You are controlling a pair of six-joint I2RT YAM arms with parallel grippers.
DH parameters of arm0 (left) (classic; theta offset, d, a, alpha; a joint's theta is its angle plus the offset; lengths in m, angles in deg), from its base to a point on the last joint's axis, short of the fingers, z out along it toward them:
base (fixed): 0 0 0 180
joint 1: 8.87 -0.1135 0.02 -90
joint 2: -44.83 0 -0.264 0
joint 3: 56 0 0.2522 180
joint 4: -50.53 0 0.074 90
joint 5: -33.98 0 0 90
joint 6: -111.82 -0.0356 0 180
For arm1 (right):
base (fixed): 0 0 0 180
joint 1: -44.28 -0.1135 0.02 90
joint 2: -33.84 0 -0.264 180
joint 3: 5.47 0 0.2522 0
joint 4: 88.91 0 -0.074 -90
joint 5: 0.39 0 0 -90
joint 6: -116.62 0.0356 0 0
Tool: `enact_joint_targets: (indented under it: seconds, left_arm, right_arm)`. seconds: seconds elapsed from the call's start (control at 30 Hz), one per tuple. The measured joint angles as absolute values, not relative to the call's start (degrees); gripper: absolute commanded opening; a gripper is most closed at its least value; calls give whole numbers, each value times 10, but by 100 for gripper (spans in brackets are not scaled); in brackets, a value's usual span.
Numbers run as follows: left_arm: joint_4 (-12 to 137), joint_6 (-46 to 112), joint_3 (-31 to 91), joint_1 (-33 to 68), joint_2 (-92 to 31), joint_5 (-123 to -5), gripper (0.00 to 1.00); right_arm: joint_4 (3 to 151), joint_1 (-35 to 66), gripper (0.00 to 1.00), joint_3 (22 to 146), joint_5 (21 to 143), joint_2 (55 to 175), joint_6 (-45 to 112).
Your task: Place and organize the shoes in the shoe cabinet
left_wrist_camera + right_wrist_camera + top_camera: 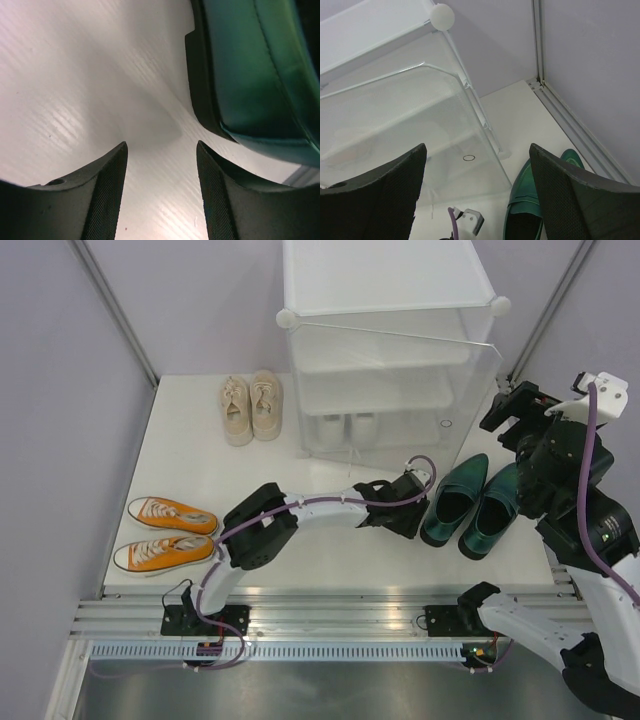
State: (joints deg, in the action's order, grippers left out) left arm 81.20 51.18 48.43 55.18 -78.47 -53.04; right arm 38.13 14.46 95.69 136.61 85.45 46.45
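Looking down from the top cam, the left arm is stretched out low across the surface point(330, 575) and its left gripper point(161, 150) sits right by the dark green heels point(455, 490), on the left side of the pair. On the left wrist cam the 2 fingers point(107, 195) are spread with only bare white surface between them, so it's open and holding nothing. The nearest heel point(250, 75) is just beside the right-hand finger in that view; can't tell if they actually touch.

The heels stand side by side in front of the right corner of the shoe cabinet point(380, 280), which is at the back of the surface. The white sneakers point(350, 427) are inside it, in the lowest tier I can make out. The cream sneakers point(250, 408) are out on the surface as a pair just left of the cabinet. The orange sneakers point(170, 513) are side by side at the near left, well apart from everything else.

The right gripper point(477, 146) is up in the air next to the cabinet's right side panel, fingers wide apart, nothing in them. Its wrist cam looks down past that translucent panel at both green heels point(527, 200) below. A purple cable point(330, 502) runs along the left arm.
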Motion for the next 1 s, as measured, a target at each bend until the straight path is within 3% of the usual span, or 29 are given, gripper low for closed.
enact_joint_targets:
  seconds: [0.5, 0.67, 0.8, 1.0]
  left_arm:
    - [822, 524, 668, 572, -897, -584, 63]
    - [818, 526, 664, 585, -900, -594, 66]
    - [807, 526, 623, 585, -887, -592, 76]
    - [821, 515, 504, 580, -759, -587, 86]
  right_arm:
    - [392, 145, 87, 960, 1371, 843, 437]
    - [392, 145, 87, 957, 1370, 843, 437]
    - [403, 145, 87, 942, 1369, 845, 438]
    - [414, 146, 88, 934, 1355, 866, 440]
